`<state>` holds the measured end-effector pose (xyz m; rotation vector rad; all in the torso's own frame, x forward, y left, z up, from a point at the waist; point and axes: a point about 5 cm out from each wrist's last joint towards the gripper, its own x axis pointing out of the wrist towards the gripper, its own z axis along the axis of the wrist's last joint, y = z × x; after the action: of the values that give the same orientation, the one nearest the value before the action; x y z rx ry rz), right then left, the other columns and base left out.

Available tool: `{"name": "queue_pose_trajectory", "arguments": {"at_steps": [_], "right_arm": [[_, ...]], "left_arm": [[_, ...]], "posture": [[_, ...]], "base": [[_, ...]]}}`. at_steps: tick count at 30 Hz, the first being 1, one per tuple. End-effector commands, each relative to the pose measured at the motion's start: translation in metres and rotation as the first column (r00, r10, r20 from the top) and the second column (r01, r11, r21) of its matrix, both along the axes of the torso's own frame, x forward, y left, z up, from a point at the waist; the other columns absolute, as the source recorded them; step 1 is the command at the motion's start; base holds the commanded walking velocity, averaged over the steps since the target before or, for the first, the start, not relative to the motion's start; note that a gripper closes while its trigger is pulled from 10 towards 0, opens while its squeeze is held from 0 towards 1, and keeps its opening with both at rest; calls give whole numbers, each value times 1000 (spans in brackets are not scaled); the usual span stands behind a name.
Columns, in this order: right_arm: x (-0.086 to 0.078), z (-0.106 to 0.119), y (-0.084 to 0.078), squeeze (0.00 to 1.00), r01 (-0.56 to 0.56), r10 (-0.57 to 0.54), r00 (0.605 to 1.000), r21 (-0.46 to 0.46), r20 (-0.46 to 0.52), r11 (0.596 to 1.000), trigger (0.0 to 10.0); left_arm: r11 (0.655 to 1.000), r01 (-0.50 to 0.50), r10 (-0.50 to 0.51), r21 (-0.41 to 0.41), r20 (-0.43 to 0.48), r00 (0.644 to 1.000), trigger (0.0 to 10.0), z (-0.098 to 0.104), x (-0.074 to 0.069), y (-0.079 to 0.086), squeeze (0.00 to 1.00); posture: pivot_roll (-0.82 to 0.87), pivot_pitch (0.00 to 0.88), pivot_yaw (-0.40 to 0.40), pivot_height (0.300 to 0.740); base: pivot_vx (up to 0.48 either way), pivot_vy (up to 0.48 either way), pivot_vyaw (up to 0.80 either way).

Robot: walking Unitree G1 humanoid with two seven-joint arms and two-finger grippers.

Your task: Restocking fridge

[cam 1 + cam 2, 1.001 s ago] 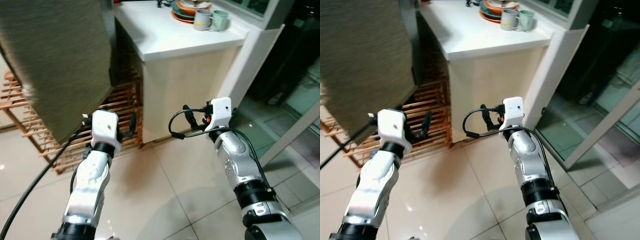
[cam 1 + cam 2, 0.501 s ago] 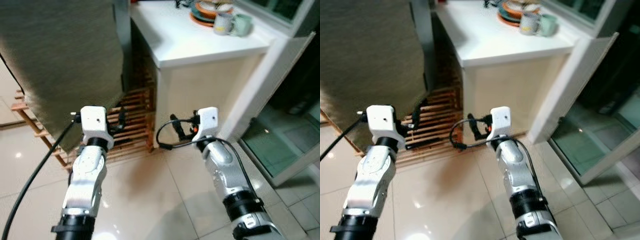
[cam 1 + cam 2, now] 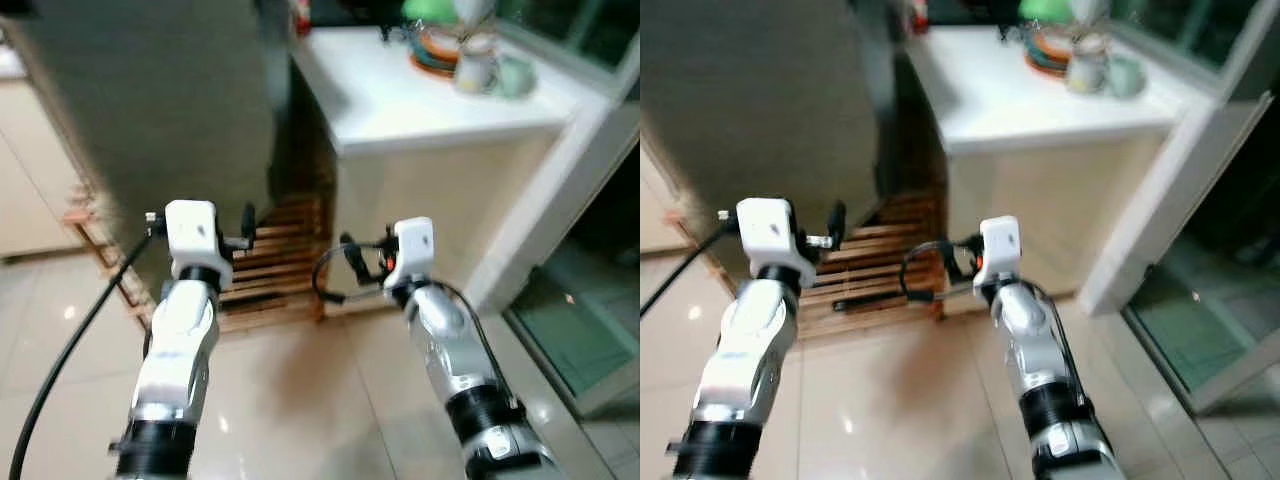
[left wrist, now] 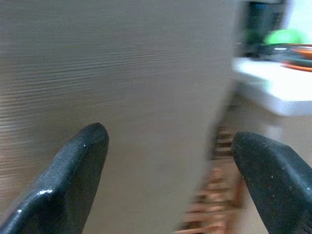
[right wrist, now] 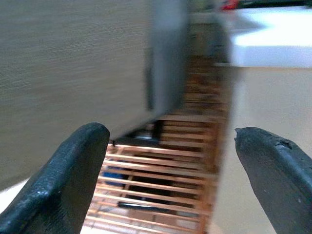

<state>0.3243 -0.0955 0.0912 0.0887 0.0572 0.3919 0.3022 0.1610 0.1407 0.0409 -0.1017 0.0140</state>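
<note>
While both silver arms reach forward over a glossy tiled floor (image 3: 290, 400), the left gripper (image 4: 170, 161) and right gripper (image 5: 170, 161) hold nothing, each with its two black fingers spread wide apart. Ahead stands a tall grey-brown fridge (image 3: 150, 110), its front facing the robot, with a slatted wooden rack (image 3: 270, 270) low beside it. To the right, a white worktop (image 3: 420, 100) carries blurred stacked plates (image 3: 435, 50) and two mugs (image 3: 495, 72).

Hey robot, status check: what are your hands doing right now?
Left gripper open, empty. Right gripper open, empty. Fridge ahead, shut. Wooden rack low between fridge and counter.
</note>
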Motion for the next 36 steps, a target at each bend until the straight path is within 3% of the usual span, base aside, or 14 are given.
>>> {"name": "queue_pose_trajectory", "arguments": {"at_steps": [1, 18, 24, 28, 36], "right_arm": [[1, 5, 4, 0, -18, 18, 999, -11, 29, 1000, 10000], [2, 4, 7, 0, -11, 11, 1000, 0, 25, 1000, 10000], [0, 2, 3, 0, -3, 3, 1000, -11, 26, 1000, 10000], [-2, 1, -3, 0, 16, -16, 999, -19, 34, 1000, 10000], [-7, -3, 1, 0, 12, -12, 1000, -15, 29, 1000, 10000]], "left_arm": [[1000, -12, 12, 0, -7, 1000, 10000, 0, 2, 1, 0], [998, -52, 52, 19, -32, 998, 10000, -4, 7, 13, 0], [997, -42, 44, 59, -34, 998, 10000, -5, 7, 9, 0], [993, 24, -31, 119, 53, 998, 10000, 7, 3, 2, 0], [998, -54, 54, 16, -10, 998, 10000, -2, 6, 16, 0]], "posture": [[-26, 0, -21, 740], [-22, 0, -20, 740], [-28, 0, -19, 740], [-35, 0, -5, 740], [-29, 0, -5, 740]], "base": [[386, 285, 538], [380, 286, 93], [0, 0, 0], [0, 0, 0], [391, 0, 0]]}}
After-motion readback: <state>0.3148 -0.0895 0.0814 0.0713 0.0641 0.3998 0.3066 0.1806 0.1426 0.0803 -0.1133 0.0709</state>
